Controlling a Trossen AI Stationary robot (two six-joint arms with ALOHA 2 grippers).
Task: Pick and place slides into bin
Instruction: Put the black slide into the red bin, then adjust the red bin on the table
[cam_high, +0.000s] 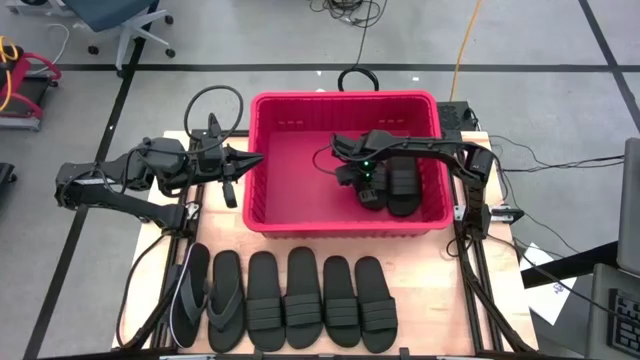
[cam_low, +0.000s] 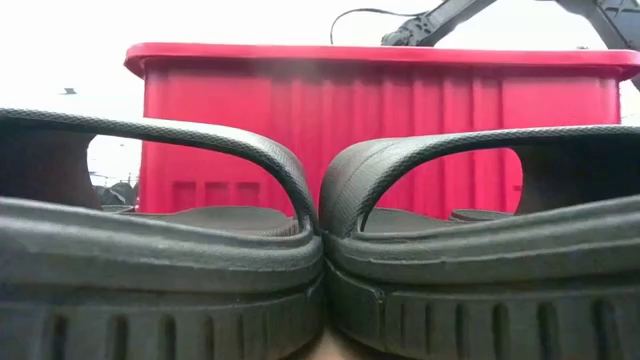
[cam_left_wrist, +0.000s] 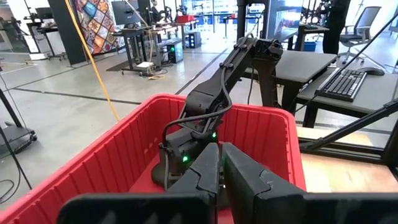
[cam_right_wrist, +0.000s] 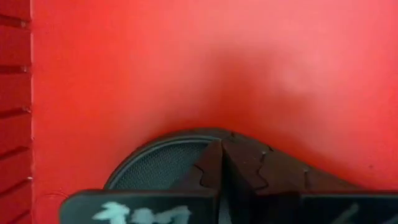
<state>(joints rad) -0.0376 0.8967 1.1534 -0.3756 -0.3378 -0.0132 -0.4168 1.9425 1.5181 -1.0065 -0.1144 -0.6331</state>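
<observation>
Right gripper (cam_high: 368, 192), closed, partly hides a slide (cam_high: 400, 185) inside the bin (cam_high: 345, 102)

Robotics lab, workbenches (cam_left_wrist: 314, 62), keyboard (cam_left_wrist: 342, 84), office chair (cam_high: 125, 20), floor cables (cam_high: 345, 12)

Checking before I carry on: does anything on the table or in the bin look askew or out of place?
Nothing stands out. Six sandals lie in a neat row on the table, two more sit inside the red bin under the right gripper.
</observation>
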